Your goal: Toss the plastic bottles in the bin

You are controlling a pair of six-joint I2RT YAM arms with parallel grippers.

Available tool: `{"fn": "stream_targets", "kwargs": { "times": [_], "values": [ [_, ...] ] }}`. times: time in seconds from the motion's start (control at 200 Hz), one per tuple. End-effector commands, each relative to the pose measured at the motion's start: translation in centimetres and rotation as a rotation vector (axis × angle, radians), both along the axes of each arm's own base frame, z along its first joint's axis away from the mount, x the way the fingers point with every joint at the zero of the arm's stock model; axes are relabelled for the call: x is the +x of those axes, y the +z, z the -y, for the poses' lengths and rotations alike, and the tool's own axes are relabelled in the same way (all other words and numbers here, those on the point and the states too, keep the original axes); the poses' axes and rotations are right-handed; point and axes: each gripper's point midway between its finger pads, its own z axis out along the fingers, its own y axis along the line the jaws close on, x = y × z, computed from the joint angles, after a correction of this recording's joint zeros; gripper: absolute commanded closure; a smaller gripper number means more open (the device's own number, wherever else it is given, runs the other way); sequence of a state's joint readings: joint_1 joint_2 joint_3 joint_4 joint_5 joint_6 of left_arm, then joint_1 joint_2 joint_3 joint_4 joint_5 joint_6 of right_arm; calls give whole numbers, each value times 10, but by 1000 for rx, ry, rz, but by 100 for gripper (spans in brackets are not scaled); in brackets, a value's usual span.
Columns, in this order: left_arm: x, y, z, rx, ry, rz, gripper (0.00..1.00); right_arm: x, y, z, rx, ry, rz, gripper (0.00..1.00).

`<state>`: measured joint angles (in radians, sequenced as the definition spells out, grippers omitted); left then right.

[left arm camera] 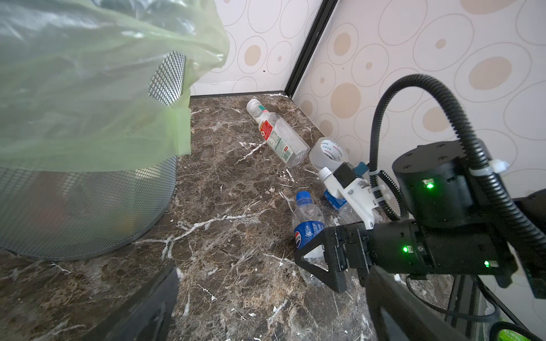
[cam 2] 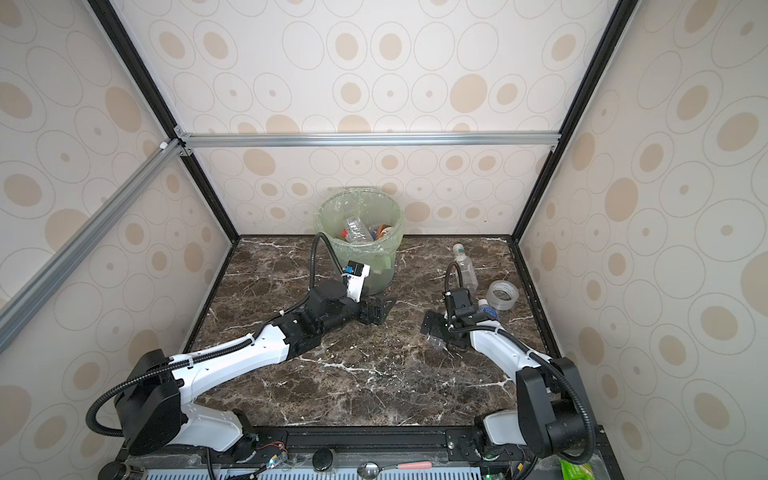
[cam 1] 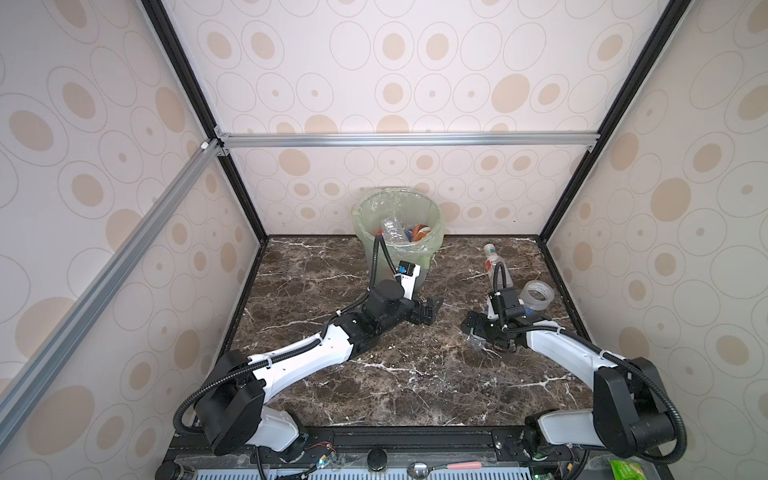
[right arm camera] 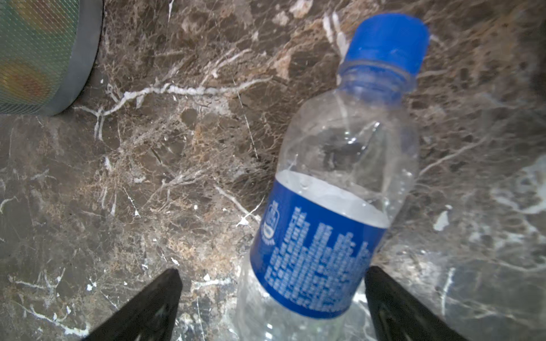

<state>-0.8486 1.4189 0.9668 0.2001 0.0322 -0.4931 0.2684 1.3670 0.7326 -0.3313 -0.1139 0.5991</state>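
While nothing is being carried by either arm, the left gripper [cam 1: 428,309] is being held wide open and empty, high over the marble tabletop [cam 1: 374,386], just in front of the bin [cam 1: 395,255]. Bin is standing upright at back centre, with the green liner folded over its rim. It is being seen partly filled: a crumpled clear bottle [cam 1: 390,230] on top, something orange-and-white [cam 1: 419,232] beside it, more colour showing through the wall. A count is not being resolved.

Right of the bin, the blue-labelled bottle [right arm camera: 325,236] is lying on its side, blue cap on. Its cap end is pointing away from the right gripper [cam 1: 476,328], whose jaws are being held wide on either side of the lower body. Contact cannot be told; nothing is being squeezed.

That bottle is being judged empty, very light, thin-walled and crushable, also smooth and prone to rolling or squirting out. The labelled waist is being favoured as the grip point, pinched gently across the width.

Further right, a white-capped bottle with a blue label [cam 2: 488,311] is being mostly hidden behind the right wrist camera. Towards the back-right corner, a clear bottle with a red-and-green label [cam 1: 492,259] is lying flat, well apart from the bin. Rightmost, the tape roll [cam 1: 537,294] is being left out: not a bottle.
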Motion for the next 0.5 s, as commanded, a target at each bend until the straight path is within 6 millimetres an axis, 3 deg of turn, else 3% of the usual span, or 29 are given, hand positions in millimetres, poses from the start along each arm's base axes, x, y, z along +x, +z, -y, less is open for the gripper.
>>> {"fn": "stream_targets", "kwargs": {
  "times": [0.0, 0.19, 0.315, 0.495],
  "values": [
    [1, 0, 2, 7, 10, -4, 1, 17, 18, -10, 40, 4, 52, 0],
    [5, 1, 14, 14, -13, -5, 1, 16, 41, 4, -48, 17, 93, 0],
    [8, -6, 31, 51, -46, -1, 1, 15, 54, 29, -39, -44, 116, 0],
    [11, -40, 66, 173, -103, -5, 1, 17, 74, 66, -50, -140, 164, 0]
  ]
}}
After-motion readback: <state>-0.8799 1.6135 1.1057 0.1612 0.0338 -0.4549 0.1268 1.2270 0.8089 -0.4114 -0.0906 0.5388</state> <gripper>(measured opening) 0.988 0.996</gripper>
